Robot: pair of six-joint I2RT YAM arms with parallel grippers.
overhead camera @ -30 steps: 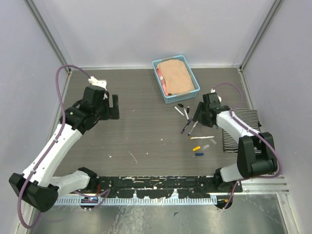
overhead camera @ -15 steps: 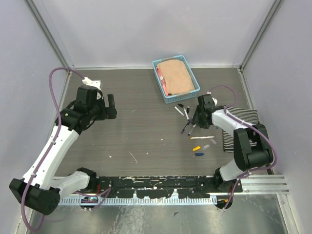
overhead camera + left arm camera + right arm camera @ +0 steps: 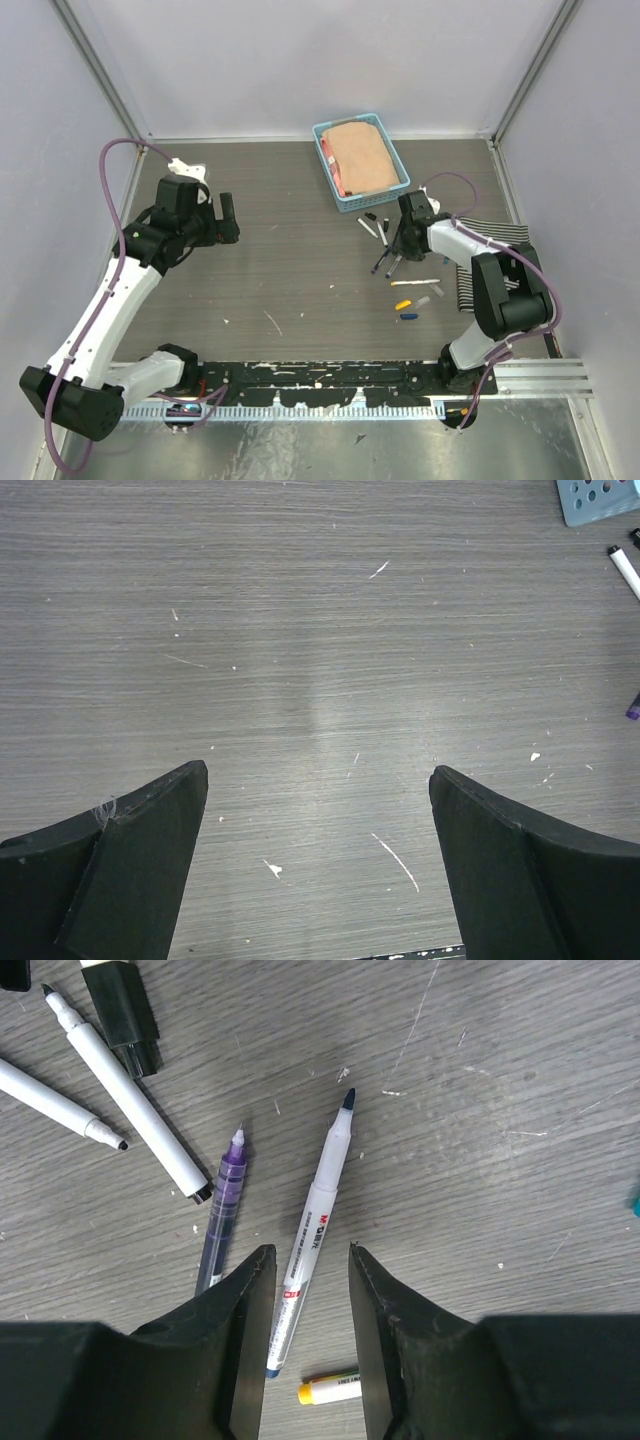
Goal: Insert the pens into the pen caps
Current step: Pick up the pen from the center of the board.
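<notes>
Nothing capped; right gripper (image 3: 310,1252) narrow, straddling thin white blue-tipped pen (image 3: 335,1150), unclamped; left gripper (image 3: 318,772) wide, empty; yellow-ended white pen (image 3: 325,1391) loose behind fingers (image 3: 230,1340).

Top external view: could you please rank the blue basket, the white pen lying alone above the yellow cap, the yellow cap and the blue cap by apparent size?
1. blue basket, by far the largest.
2. white pen.
3. yellow cap and blue cap: too alike to rank.
</notes>
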